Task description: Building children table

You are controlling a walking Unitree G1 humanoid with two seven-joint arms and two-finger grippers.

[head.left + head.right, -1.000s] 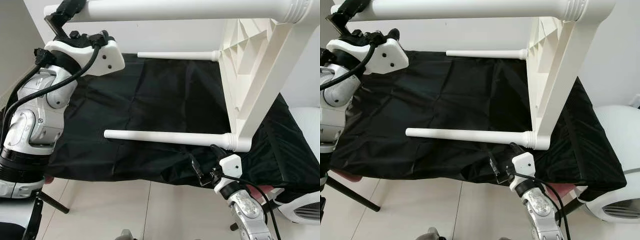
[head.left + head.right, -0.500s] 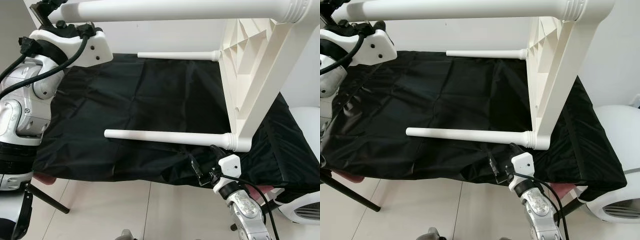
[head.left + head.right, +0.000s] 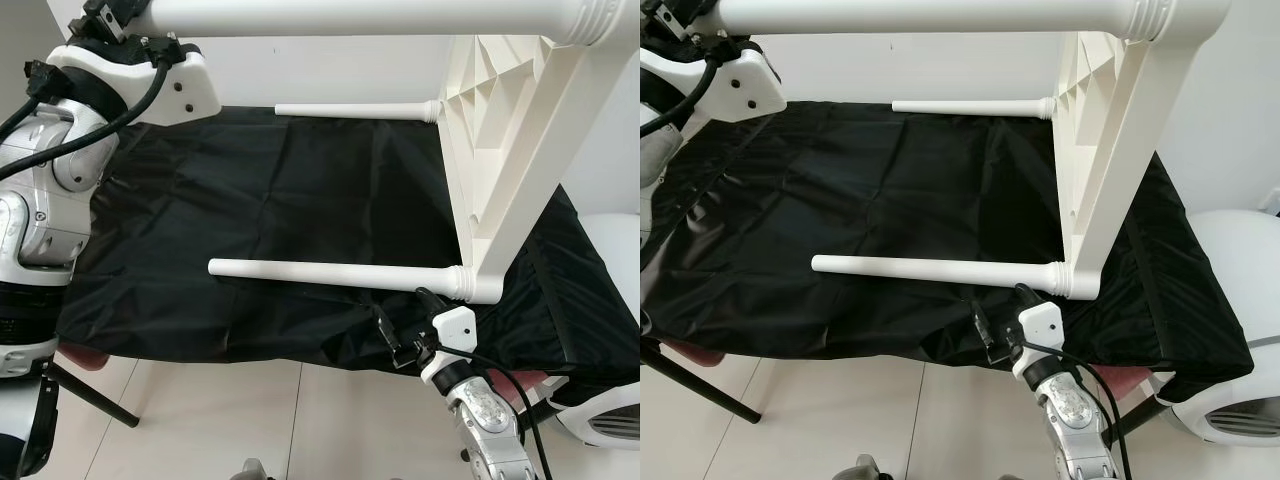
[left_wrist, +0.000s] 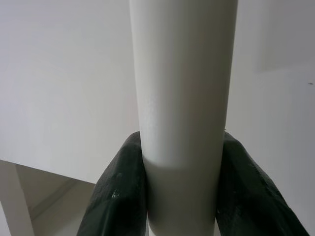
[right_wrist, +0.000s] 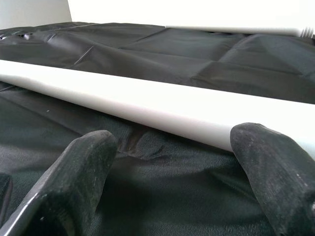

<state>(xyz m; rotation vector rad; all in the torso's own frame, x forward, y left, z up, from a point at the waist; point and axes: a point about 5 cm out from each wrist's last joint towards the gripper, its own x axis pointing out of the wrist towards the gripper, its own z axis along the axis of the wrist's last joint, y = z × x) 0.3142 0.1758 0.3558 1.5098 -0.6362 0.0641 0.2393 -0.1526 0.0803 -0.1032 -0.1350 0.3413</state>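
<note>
Up close, left end effector (image 4: 181,196) fingers (image 4: 120,196) pinch the table leg (image 4: 182,98)

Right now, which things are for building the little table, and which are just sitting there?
For the job:
- white table frame on its side
- top leg, gripped by the left tool
- near leg, with the open right tool just in front of it
- far leg

Just there:
- black cloth
- white rounded object at right

Bright, even daylight; head views are sharp. The white table leg (image 4: 183,113) blows out, and close fingers (image 5: 74,182) look soft.
</note>
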